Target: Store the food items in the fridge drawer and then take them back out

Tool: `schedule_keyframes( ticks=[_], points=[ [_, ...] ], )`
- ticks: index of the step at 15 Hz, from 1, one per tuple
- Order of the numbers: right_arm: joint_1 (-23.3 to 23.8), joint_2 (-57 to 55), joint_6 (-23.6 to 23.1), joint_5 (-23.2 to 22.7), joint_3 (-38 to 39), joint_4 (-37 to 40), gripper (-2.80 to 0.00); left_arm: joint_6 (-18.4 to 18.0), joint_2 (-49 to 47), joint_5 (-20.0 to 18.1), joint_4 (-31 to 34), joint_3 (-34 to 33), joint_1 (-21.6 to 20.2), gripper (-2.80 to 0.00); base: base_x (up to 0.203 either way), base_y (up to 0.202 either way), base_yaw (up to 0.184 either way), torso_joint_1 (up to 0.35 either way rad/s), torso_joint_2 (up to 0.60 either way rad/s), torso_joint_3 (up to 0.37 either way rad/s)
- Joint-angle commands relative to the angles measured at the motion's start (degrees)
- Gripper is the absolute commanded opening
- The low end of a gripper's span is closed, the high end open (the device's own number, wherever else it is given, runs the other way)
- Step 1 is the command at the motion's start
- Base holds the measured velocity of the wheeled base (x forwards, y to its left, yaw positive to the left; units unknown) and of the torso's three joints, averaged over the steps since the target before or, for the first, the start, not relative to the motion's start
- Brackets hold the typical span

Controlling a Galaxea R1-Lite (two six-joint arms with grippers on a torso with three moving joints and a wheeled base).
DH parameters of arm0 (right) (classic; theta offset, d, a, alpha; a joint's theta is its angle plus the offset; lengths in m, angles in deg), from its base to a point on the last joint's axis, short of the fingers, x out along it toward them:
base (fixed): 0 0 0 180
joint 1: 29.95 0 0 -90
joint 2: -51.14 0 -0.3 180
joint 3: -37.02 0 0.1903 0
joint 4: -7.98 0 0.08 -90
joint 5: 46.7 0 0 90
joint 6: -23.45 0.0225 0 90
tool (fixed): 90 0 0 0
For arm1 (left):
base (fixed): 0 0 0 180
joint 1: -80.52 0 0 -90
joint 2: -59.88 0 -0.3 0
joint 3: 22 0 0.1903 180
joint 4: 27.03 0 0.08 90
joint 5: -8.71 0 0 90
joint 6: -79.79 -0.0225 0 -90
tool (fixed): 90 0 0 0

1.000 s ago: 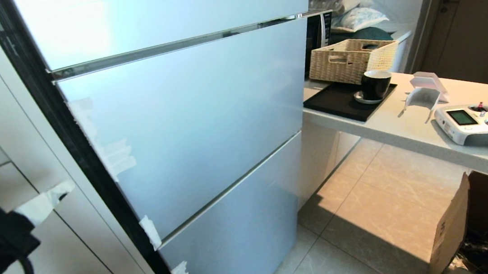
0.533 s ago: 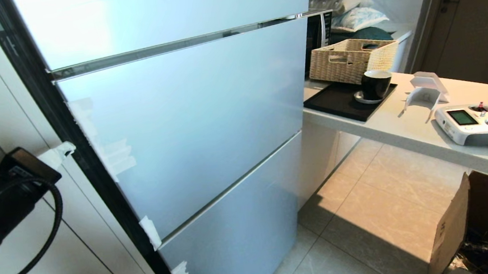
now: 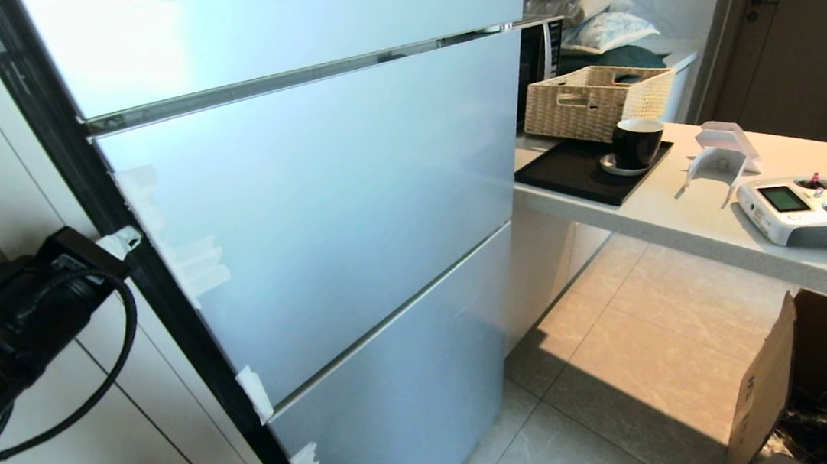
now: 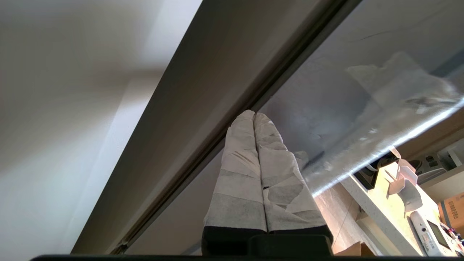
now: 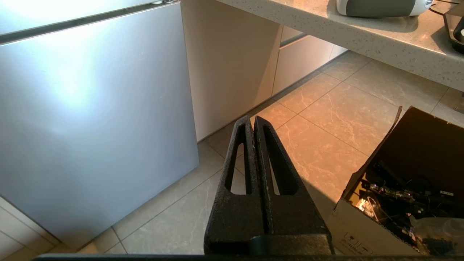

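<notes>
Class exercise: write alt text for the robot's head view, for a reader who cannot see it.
The left gripper, jaws shut, meets the dark left edge of a closed silver fridge. At right, a counter holds a wicker basket, black cup and white controller.

The head view looks down at the closed fridge front (image 3: 320,219) with the counter (image 3: 689,226) to its right, the left wrist camera sits close against the fridge's dark edge looking along it, and the right wrist camera faces the floor (image 5: 326,119), sharing fridge and counter.
</notes>
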Motion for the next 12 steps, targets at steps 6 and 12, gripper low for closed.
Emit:
schedule_keyframes(
  ticks=[6,12],
  points=[
    [0.0,-0.1,0.1,0.0,0.0,0.0,-2.8,2.4,-2.3,-0.7,-2.3,0.6,0.6,-2.8,0.0,0.0,0.0,0.0,0.0,0.0],
    [0.0,-0.1,0.0,0.0,0.0,0.0,-2.8,2.3,-1.6,-3.4,-2.3,-0.4,1.7,-2.8,0.0,0.0,0.0,0.0,0.0,0.0]
  ],
)
